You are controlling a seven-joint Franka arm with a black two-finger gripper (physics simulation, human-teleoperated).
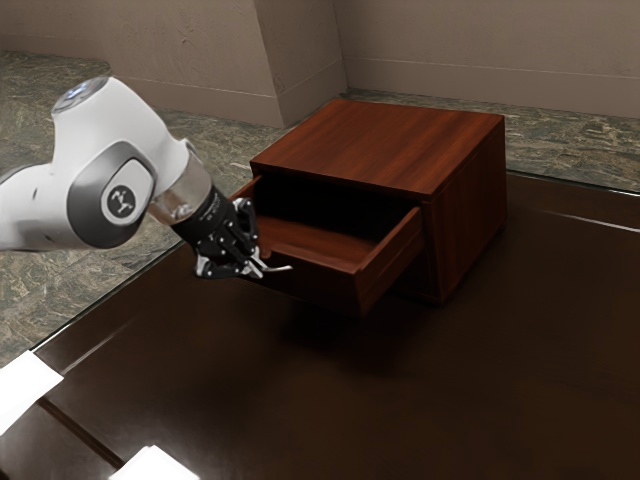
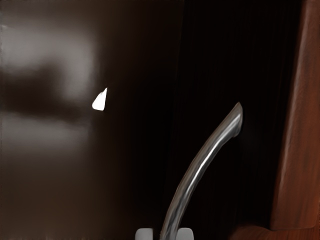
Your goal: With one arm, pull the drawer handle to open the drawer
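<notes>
Gripper (image 1: 243,262) clamps handle (image 2: 198,170) at frt edge; drawer (image 1: 330,245) partly out over tabletop (image 1: 450,400).

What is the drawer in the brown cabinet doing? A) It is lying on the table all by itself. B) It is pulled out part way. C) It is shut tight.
B: the drawer sticks out from the front of the cabinet with its inside showing, and the gripper is at its handle.
</notes>
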